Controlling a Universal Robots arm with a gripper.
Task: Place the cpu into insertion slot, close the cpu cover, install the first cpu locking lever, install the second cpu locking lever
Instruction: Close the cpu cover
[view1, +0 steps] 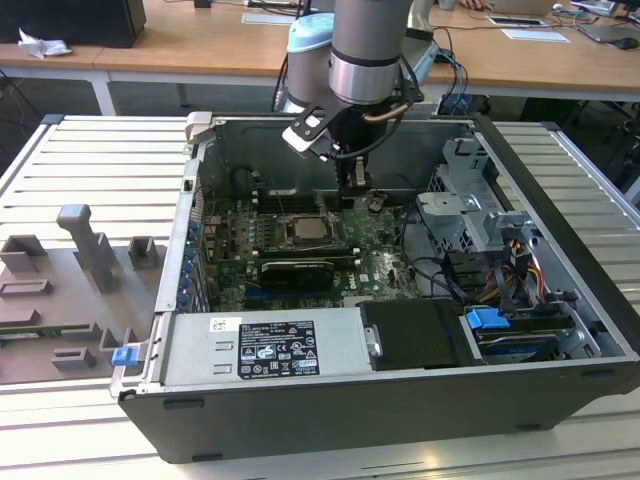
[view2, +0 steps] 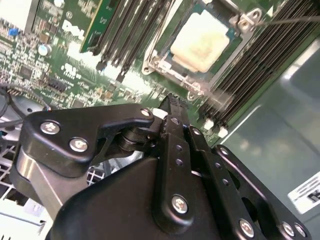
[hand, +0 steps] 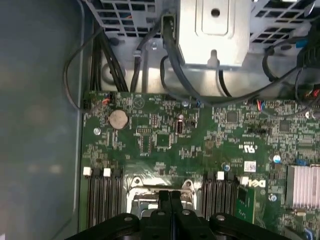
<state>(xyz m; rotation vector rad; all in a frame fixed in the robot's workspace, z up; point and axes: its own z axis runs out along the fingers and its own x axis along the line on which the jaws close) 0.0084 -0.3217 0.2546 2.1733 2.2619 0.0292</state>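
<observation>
In the exterior view my gripper (view1: 355, 183) hangs over the green board inside the open computer case, just behind and to that view's right of the insertion slot (view1: 304, 231). The fingers are shut, with nothing between them. In the second wrist view the cpu (view2: 202, 38) lies in the slot, its pale face showing through the cut-out of the silvery cpu cover (view2: 161, 65), which lies flat around it. A thin metal lever (view2: 295, 20) runs past one corner of the cover. My fingertips (view2: 172, 102) are close beside the cover's edge. The first wrist view shows the shut fingers (hand: 170, 197) over the socket's metal rim (hand: 137, 182).
Black memory slots (view2: 260, 65) flank the socket. A long black expansion card (view1: 296, 271) lies in front of it. The power supply (view1: 270, 345) fills the front of the case, and a drive cage (view1: 470, 215) with cables stands at the exterior view's right. Grey fixtures (view1: 85, 245) stand outside.
</observation>
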